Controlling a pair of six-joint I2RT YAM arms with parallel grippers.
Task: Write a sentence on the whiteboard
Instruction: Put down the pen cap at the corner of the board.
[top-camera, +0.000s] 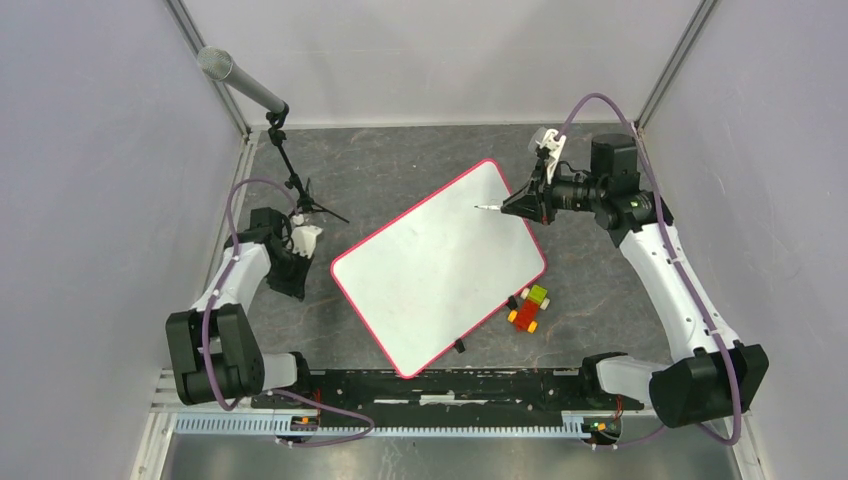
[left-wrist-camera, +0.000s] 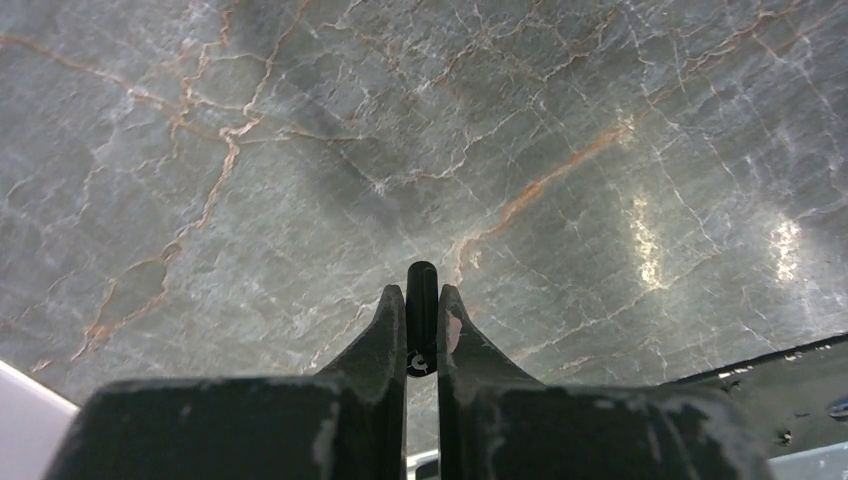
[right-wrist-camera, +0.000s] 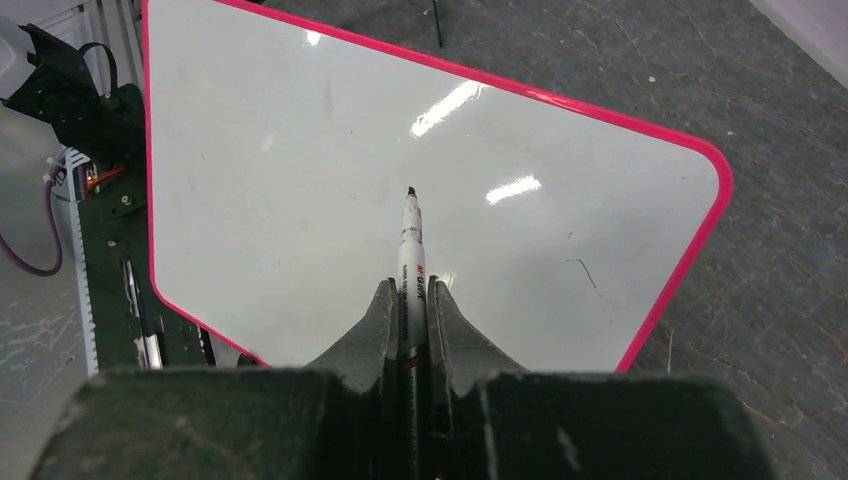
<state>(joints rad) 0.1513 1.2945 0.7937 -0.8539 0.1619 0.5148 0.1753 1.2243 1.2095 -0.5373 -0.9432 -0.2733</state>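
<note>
A big flat white whiteboard (top-camera: 430, 270) with round corners and a thin pink-red rim lies in the middle of the grey stone-look bench (top-camera: 400, 160), turned at a slant so 1 corner points to the far side. The right tool (top-camera: 520, 205) reaches over the far right part of the board from the right. Its 2 fingers are pressed tight on a white marker pen (top-camera: 490, 208) with a black tip. In the right wrist view the white marker pen (right-wrist-camera: 411, 235) sticks straight out from the right tool (right-wrist-camera: 411, 290) over the whiteboard (right-wrist-camera: 300, 200), but I cannot tell if the tip touches it. The white face there is shiny with bright light spots and has 1 thin dark line (right-wrist-camera: 583, 270) near its right rim. The left tool (top-camera: 292, 278) hangs over the bench, well to the left of the board. In the left wrist view the left tool (left-wrist-camera: 421, 295) is squeezed on a short black peg (left-wrist-camera: 421, 310) with a round top, above bare bench (left-wrist-camera: 250, 150) with orange cracks. A small toy of red, yellow and green blocks (top-camera: 528, 305) sits just beside the board's right edge. A grey microphone (top-camera: 235, 75) on a black stand (top-camera: 290, 175) stands at the far left. A tiny black bit (top-camera: 460, 346) lies at the board's near edge.
</note>
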